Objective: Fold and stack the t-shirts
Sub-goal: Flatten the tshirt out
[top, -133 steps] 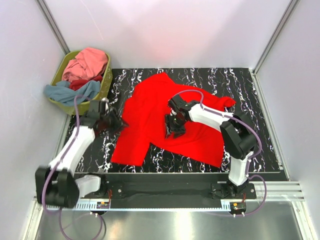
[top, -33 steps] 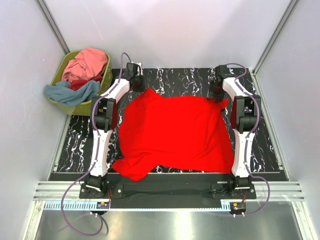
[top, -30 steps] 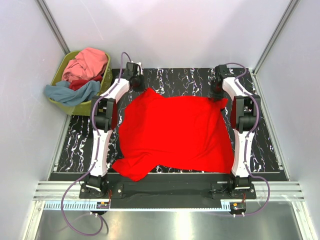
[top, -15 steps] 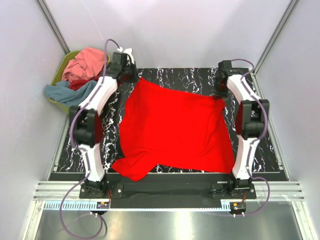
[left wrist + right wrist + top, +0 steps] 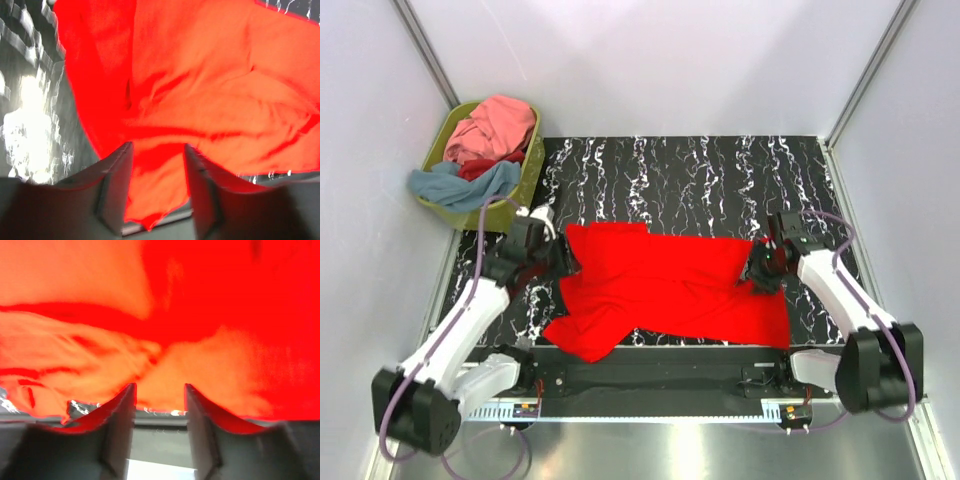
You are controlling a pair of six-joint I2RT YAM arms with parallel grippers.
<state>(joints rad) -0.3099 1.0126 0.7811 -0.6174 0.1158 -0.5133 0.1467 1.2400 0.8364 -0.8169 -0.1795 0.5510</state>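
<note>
The bright red t-shirt (image 5: pixel 660 285) lies on the black marbled table, folded over into a wide band near the front edge, with a sleeve hanging towards the front left. My left gripper (image 5: pixel 560 258) is at the band's left end, open, with red cloth showing below its jaws in the left wrist view (image 5: pixel 157 147). My right gripper (image 5: pixel 758 270) is at the band's right end, open above the cloth (image 5: pixel 159 387). Neither holds the shirt. A pink t-shirt (image 5: pixel 498 125), a grey-blue one (image 5: pixel 460 185) and a red one (image 5: pixel 480 166) are piled in the basket.
The olive-green basket (image 5: pixel 534 165) stands at the table's back left corner. The far half of the black marbled table (image 5: pixel 700 175) shows bare. White walls and metal posts close in the sides. A rail runs along the front edge.
Both arms came back from the far corners towards the front, carrying the shirt's far edge over onto its near part. The spread shirt is now a folded band, and both grippers are open.
</note>
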